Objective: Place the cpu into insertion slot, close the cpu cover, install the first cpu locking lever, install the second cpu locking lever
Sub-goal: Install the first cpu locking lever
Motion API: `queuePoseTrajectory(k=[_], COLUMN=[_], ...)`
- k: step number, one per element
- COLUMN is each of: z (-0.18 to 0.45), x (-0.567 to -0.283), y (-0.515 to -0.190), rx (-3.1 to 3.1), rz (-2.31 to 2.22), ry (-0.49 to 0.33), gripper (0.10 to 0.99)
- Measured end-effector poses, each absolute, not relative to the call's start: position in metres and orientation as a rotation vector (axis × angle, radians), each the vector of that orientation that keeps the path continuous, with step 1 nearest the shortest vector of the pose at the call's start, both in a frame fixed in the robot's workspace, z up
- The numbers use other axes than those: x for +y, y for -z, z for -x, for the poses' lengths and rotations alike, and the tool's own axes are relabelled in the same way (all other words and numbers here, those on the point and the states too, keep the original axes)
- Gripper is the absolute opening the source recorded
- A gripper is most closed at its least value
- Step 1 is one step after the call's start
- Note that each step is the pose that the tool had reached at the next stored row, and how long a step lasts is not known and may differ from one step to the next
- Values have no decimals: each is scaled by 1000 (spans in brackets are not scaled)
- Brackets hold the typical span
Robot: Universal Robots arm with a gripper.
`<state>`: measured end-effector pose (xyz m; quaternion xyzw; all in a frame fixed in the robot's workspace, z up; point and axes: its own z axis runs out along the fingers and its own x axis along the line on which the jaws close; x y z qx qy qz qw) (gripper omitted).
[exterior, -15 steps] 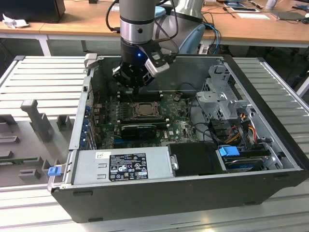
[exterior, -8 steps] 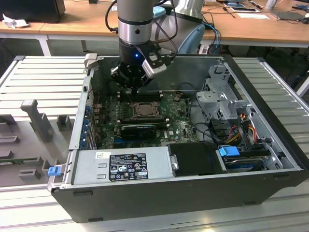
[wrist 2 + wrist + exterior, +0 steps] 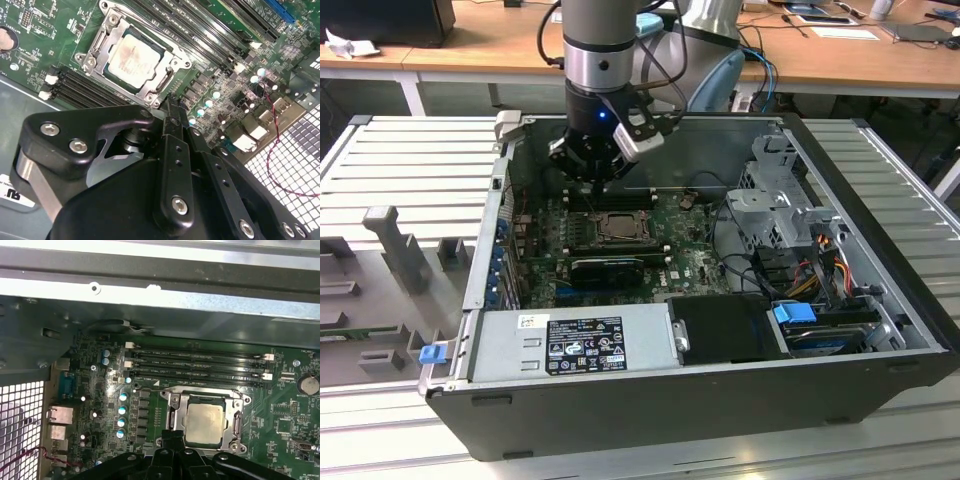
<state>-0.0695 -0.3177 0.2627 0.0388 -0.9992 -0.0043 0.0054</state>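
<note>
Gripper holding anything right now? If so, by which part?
No, nothing. The gripper is down at the corner of the cpu cover, its tip shut on nothing; the cpu lies seated under that cover, not held.

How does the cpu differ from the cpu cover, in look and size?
The cpu is a solid plate with a pale beige, smudged face; the cpu cover is a brighter silvery frame with an open window. The cpu cover is the larger, its bars running outside the cpu's edges. The cpu sits inside the window; the cpu cover rings it. Both are square, metal and lie flat on the green board.
</note>
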Motion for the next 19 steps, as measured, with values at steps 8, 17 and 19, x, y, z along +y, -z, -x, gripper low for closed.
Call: queuePoseTrajectory(k=[8,17,19], z=[77,105,108], x=[-318,-314,-312], y=[-262,-261,-260], rx=[-3128,-3128,-3129], rz=[-122,-122,-120], ry=[13,18,31], gripper=[106,106,106])
